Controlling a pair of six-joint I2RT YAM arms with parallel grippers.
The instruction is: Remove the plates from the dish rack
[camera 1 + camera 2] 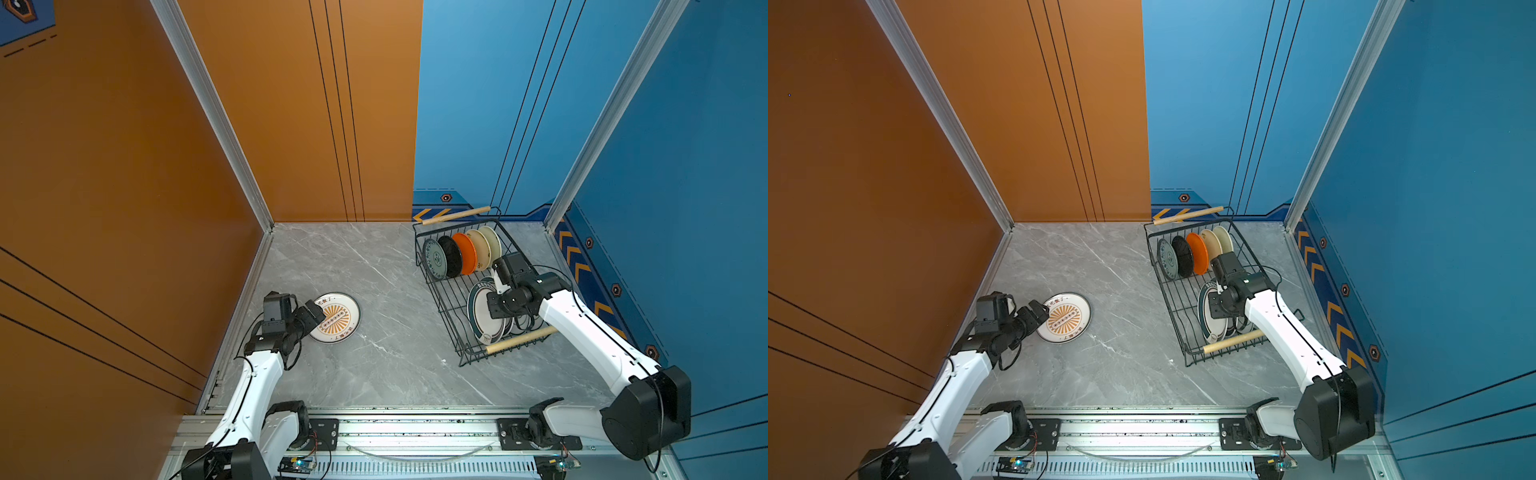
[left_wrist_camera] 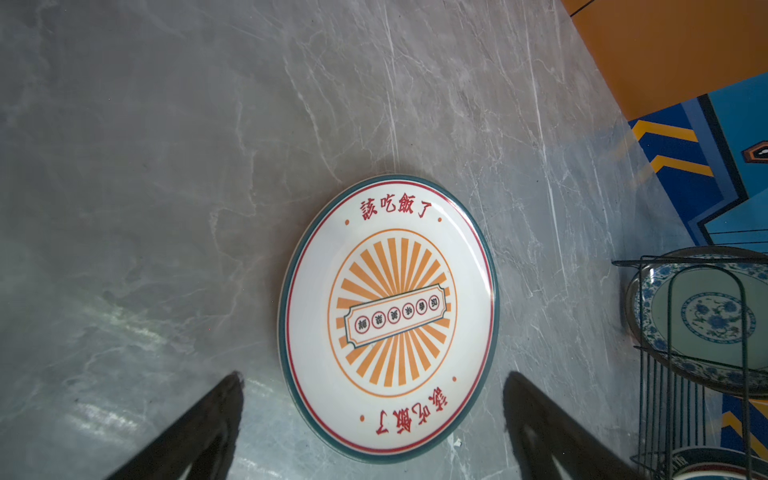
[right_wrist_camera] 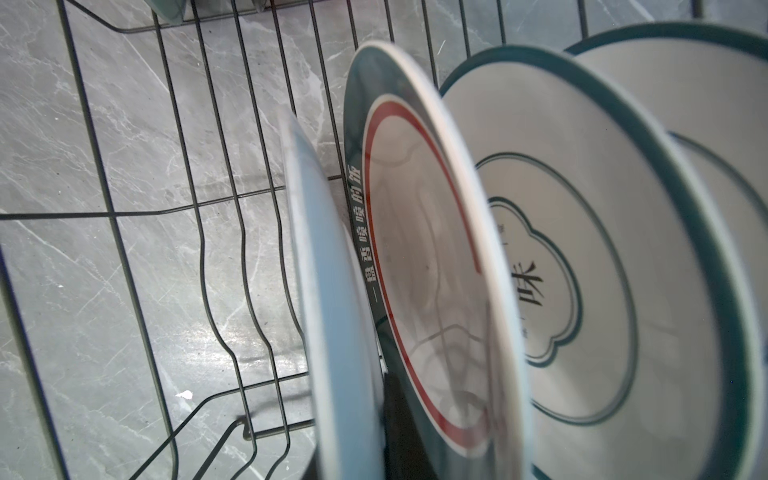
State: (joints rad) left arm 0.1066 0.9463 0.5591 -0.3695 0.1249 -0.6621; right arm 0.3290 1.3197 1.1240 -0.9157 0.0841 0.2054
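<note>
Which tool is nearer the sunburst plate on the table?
Left. The left tool is at the edge of the sunburst plate; right tool across the table, inside the dish rack.

Large plates [image 1: 482,320] half hidden under right arm. Right gripper [image 3: 357,440] mostly behind blurred plate [image 3: 328,270], only one finger [image 3: 399,415] shows. Dish rack [image 2: 690,260] cut by edge. Left fingers [image 2: 199,432] cut off, blurry.
</note>
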